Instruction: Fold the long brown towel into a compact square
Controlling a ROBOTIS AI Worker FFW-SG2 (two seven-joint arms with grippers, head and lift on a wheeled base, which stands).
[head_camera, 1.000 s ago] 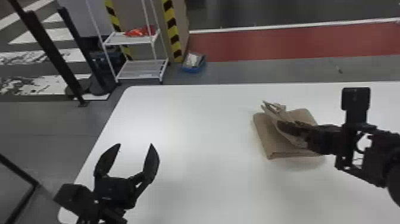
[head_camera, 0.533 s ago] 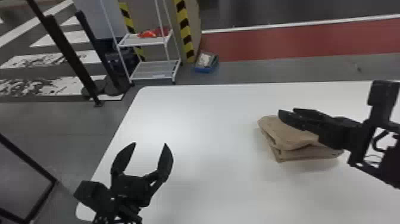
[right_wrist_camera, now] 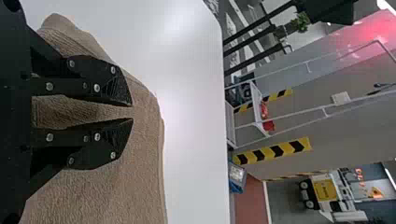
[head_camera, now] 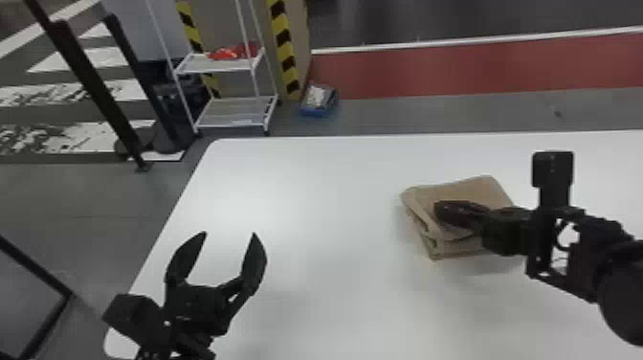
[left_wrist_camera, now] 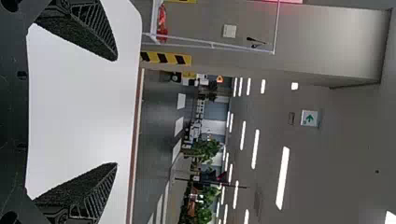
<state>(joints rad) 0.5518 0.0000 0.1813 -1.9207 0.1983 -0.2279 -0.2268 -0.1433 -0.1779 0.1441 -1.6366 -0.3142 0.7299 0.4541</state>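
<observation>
My left gripper stands open over the table's left part, nothing between its fingers; in the left wrist view the left gripper has its fingertips wide apart. The brown towel lies folded in a layered, roughly square stack on the right half of the table, its layers uneven at the left and near edges. Over its top is my right gripper. In the right wrist view the right gripper is narrowly open, with the towel behind and around its fingers; whether they touch it is unclear.
The white table has its left edge beside the left gripper. Beyond the far edge stand a white shelf rack and a blue box on the floor. Dark posts rise at the left.
The towel's raised flap has come down onto the stack. My right gripper, above the towel's far part half a second ago, is now lower over its middle. The head view has also shifted.
</observation>
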